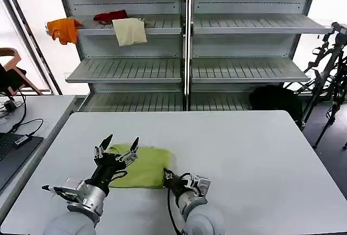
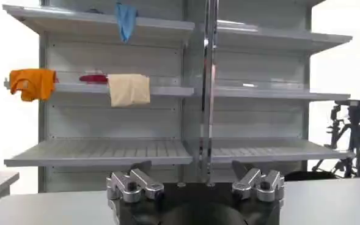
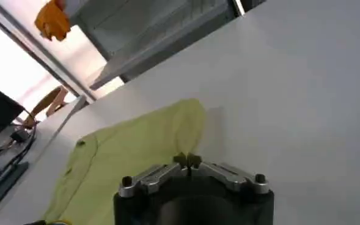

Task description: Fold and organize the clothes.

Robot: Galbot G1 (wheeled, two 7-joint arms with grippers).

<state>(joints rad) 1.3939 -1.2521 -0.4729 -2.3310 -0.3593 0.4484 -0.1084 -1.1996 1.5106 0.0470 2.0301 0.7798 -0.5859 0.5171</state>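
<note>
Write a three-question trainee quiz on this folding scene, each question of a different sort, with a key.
1. True or false: the left end effector is open above the t-shirt.
2. Multiple choice: the right end effector is
A. open, up at the shelves
B. shut at the shirt's edge on the table
C. open over bare table
3. Fill in: the cream-yellow cloth hangs from a shelf, with empty shelf on one side, and a red cloth and then an ______ cloth on the other.

Key: 1 true; 2 B; 3 orange.
</note>
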